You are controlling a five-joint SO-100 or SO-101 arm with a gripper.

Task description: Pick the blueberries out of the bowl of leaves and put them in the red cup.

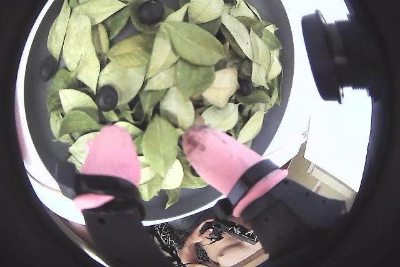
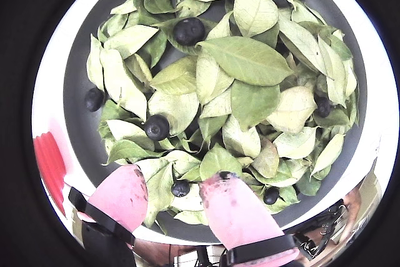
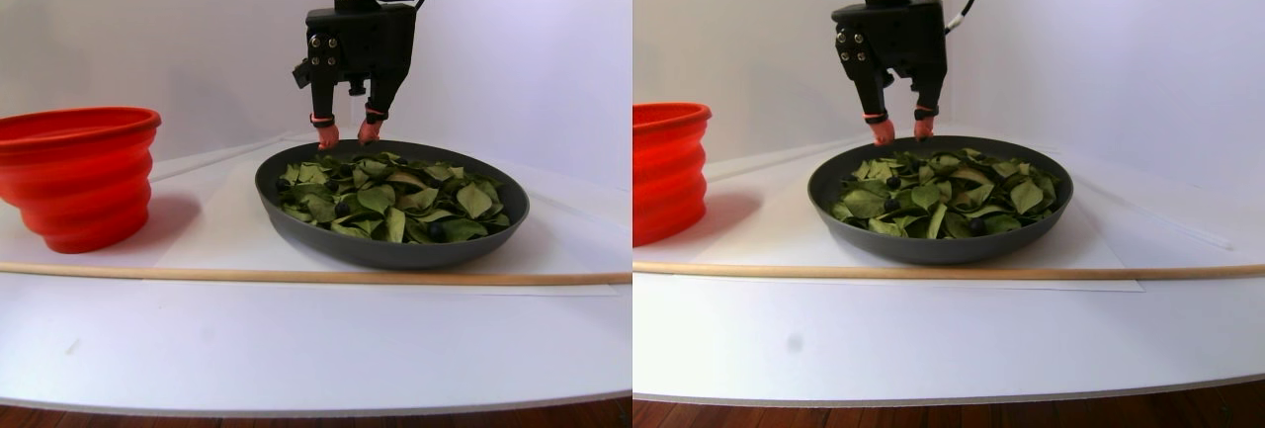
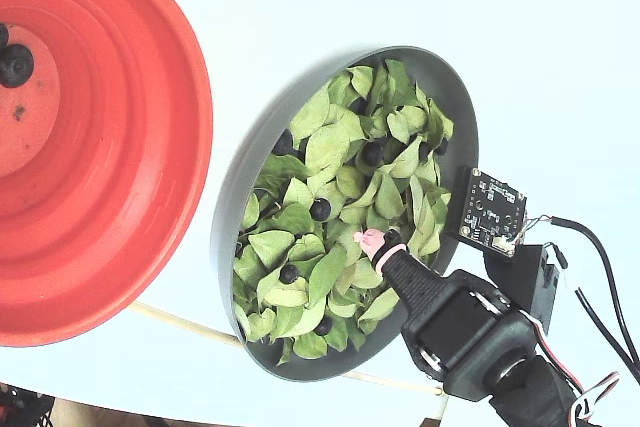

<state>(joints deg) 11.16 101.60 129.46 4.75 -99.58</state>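
Observation:
The dark grey bowl (image 2: 74, 60) (image 3: 395, 250) (image 4: 452, 117) is full of green leaves (image 2: 247, 57) (image 1: 194, 42) with several blueberries (image 2: 189, 30) (image 1: 107, 96) (image 4: 320, 209) scattered among them. My gripper (image 2: 178, 182) (image 1: 159, 148) (image 3: 346, 134) (image 4: 375, 242) has pink fingertips (image 2: 122, 198). It is open and empty, hovering just above the leaves near the bowl's rim. In a wrist view one small blueberry (image 2: 180, 187) lies between the fingertips. The red cup (image 3: 79, 176) (image 4: 100, 147) stands left of the bowl and holds a few blueberries (image 4: 15, 65).
A thin wooden stick (image 3: 296, 275) lies across the white table in front of the bowl and cup. A small camera board (image 4: 492, 212) sticks out beside the gripper. The table's front edge (image 3: 316, 398) is near the stereo camera.

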